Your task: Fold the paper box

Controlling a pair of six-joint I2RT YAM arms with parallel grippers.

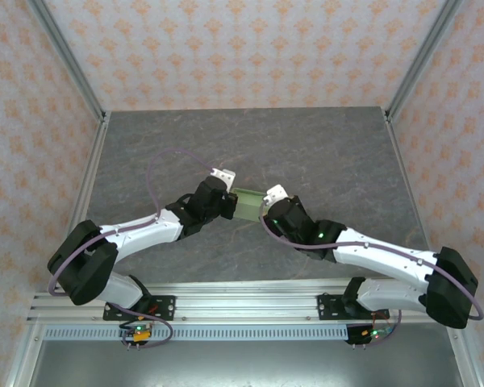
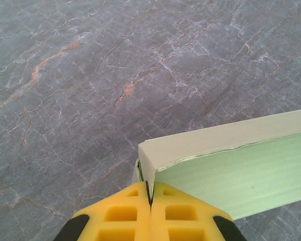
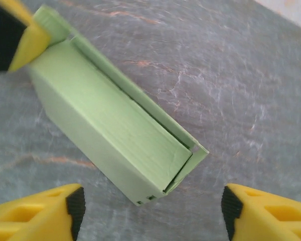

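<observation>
The paper box (image 1: pixel 246 203) sat right between the two arms, Jo, over the near middle of the grey marbled table (image 1: pixel 323 149). It was folded up into a long, shallow, pale green block.

Who had hold of it, Sam?

The left gripper (image 2: pixel 150 195), no question. On its wrist camera the yellow fingertips were pressed together, with just a thin edge of card pinched between them at the box's corner.

And the right gripper (image 3: pixel 153 206)?

Spread wide, Jo. On its own camera one yellow finger stood at each bottom corner of the picture. The box's near end hung between them, clear of both.

So only one clamp on it?

One clamp. That same camera caught the left arm's yellow finger on the box's far corner, top left.

How did the box lie?

Slanted across the right wrist view, from top left down to bottom centre. A narrow flap ran along one long edge, and the seam beside it gaped slightly at the near end.

Was it resting on the table?

I could not tell, Jo. From above it simply bridged the gap between the two grippers.
</observation>
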